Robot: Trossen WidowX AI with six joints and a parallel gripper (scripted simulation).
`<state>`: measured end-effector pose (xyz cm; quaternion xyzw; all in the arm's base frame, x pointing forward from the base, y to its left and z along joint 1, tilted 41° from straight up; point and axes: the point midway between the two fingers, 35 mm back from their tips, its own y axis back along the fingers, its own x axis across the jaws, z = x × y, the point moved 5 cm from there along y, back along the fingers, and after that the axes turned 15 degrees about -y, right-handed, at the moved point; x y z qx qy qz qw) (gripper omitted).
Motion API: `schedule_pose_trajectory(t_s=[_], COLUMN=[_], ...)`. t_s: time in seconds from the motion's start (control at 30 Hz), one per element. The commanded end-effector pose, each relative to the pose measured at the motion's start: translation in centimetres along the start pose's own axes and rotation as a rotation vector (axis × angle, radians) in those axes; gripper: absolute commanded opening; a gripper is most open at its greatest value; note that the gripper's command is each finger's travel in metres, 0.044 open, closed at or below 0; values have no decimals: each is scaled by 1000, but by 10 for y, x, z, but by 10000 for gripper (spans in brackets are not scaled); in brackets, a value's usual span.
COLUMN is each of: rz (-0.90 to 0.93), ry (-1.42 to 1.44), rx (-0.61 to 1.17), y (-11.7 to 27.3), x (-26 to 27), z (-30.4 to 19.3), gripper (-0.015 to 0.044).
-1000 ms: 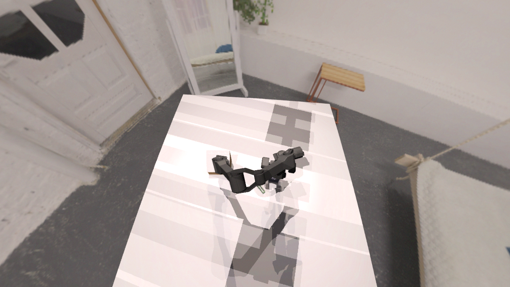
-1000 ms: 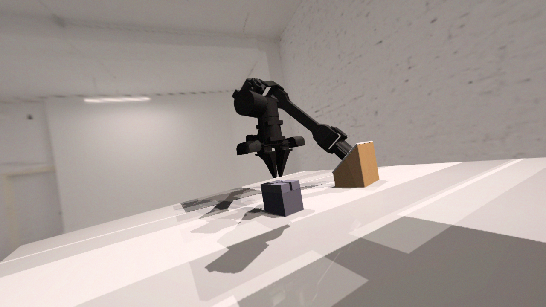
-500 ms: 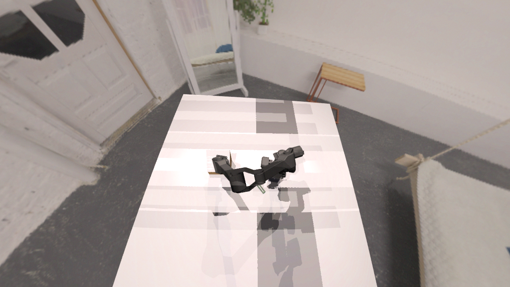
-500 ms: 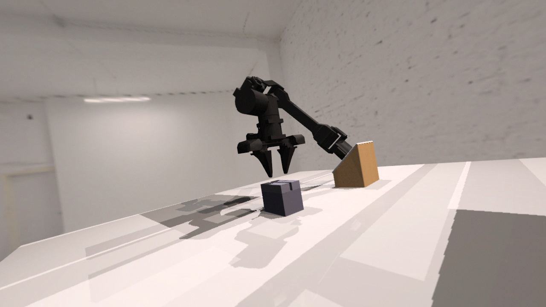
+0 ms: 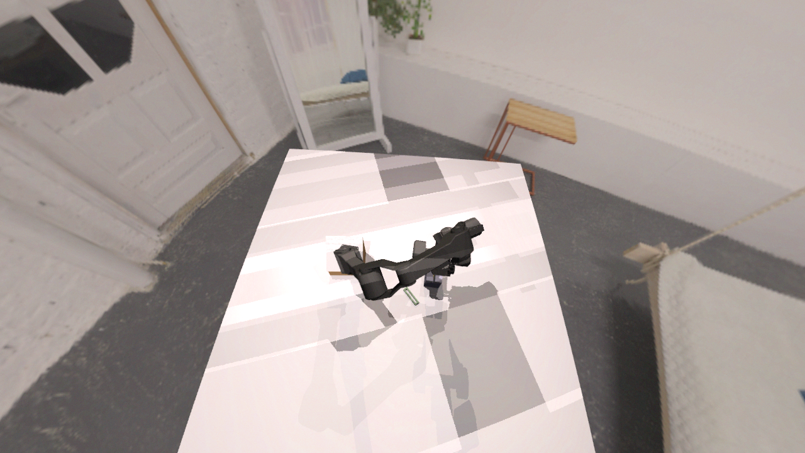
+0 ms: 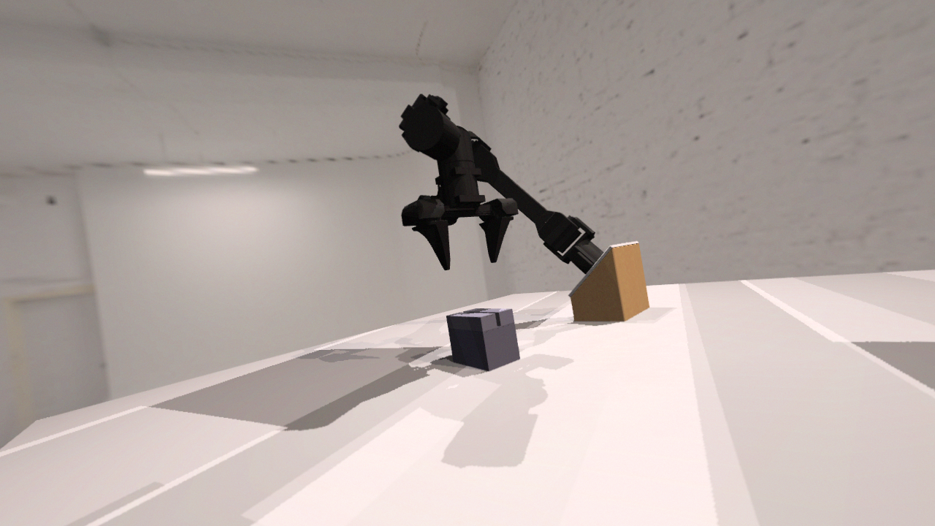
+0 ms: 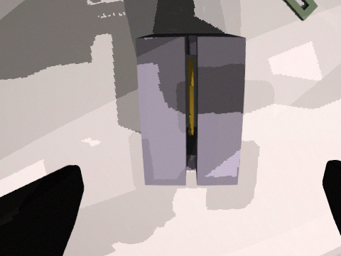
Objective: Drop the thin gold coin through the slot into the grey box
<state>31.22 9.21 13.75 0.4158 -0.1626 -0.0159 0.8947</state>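
And there's the coin (image 7: 191, 96), gold, down in the slot of the box (image 5: 433, 280) (image 6: 484, 339) (image 7: 220, 142), below the lid's top! The gripper (image 6: 470, 265) (image 7: 207, 178) hangs above, jaws spread wide, nothing between them. The coin looks stiff, probably slick, hardly fragile; its flat faces would be the place to pinch, though there's likely no need now. Smooth, square-edged grey box; slim green holder (image 5: 411, 296) (image 7: 302, 11), straight-sided, standing well apart.

The gripper (image 6: 470, 264), fingers spread wide, hangs above the grey box (image 6: 483, 340) — nothing between its fingertips. To the right and farther back, a brown wedge-shaped block (image 6: 608, 288) stands on the table (image 6: 588, 425) — beside the arm's lower end.
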Motion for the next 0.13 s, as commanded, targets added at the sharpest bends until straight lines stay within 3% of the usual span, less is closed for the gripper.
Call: schedule_pose_trajectory(t_s=[0.0,0.1], rz=[-4,-4], ry=[-7,-7], rx=[2,2], y=[2,2], x=[1,1], z=[1,1], gripper=[440,440])
